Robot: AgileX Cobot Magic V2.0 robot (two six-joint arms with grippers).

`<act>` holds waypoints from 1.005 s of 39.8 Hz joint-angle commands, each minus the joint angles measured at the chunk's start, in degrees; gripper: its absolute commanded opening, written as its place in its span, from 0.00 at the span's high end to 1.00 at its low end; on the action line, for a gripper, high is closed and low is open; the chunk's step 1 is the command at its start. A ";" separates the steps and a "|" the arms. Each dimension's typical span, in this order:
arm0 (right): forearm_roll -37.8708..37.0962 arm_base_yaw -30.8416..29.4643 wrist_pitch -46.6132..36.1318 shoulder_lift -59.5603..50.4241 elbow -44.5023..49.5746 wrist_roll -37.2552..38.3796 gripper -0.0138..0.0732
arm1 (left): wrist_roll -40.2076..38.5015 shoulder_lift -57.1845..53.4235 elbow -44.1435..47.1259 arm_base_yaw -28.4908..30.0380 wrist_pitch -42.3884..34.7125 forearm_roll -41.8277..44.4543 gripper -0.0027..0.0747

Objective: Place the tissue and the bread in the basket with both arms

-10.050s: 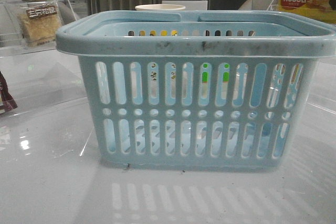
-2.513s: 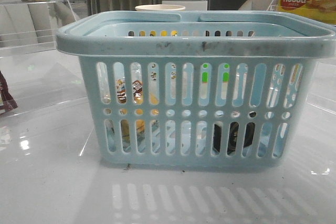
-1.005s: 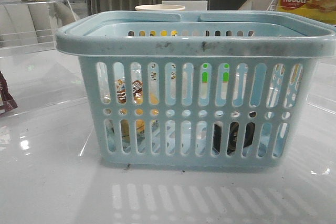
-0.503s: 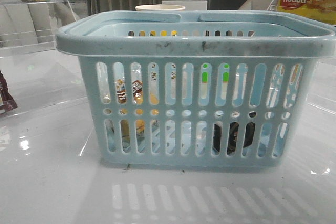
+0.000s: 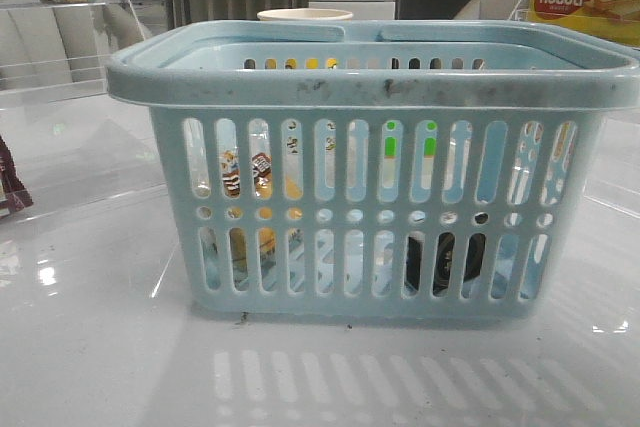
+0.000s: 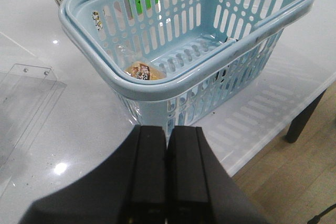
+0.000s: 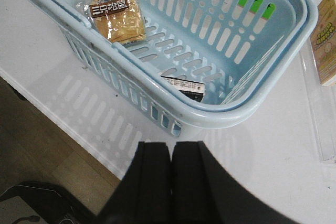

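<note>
Inside the basket (image 7: 273, 85): bread (image 7: 116, 18) propped upright at one end, label up, leaning on the end wall; tissue (image 7: 184, 88) against the near long wall. On a glossy white counter (image 5: 90, 347); wooden floor beyond. Left fingers (image 6: 167, 171) and right fingers (image 7: 170, 179) pressed together, empty.

1. A yellow "nabati" cardboard box (image 5: 585, 2) is seen at the far right.
2. A pale round paper cup rim (image 5: 305, 15) is glimpsed at the back.
3. A clear acrylic stand (image 6: 21, 95) lies on the glossy white table (image 5: 100, 347).
4. A dark brown packet (image 5: 10, 187), possibly a snack, is cut off at the left edge.
</note>
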 commanded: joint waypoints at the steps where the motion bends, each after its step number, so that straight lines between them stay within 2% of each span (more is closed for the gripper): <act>1: -0.65 -0.10 -3.60 0.15 -1.42 -0.36 0.78 | -0.05 -2.20 -1.00 1.47 -4.95 -0.53 0.85; 10: -0.65 -0.10 -3.50 0.15 -1.42 -0.36 0.78 | -0.05 -10.77 3.48 13.25 -9.91 -0.42 0.85; 23: -0.65 -0.10 -3.47 0.15 -1.42 -0.36 0.78 | -0.05 -27.59 22.63 30.22 -23.12 -0.75 0.85; 30: -0.65 -0.10 -3.47 0.15 -1.42 -0.36 0.78 | -0.05 -33.56 34.12 34.89 -32.75 -0.75 0.85; 38: -0.65 -0.10 -3.47 0.15 -1.42 -0.36 0.78 | -0.05 -36.77 43.73 36.34 -44.19 -0.78 0.85; 40: -0.65 -0.10 -3.39 0.15 -1.42 -0.36 0.78 | -0.05 -36.77 43.43 36.34 -42.63 -0.78 0.85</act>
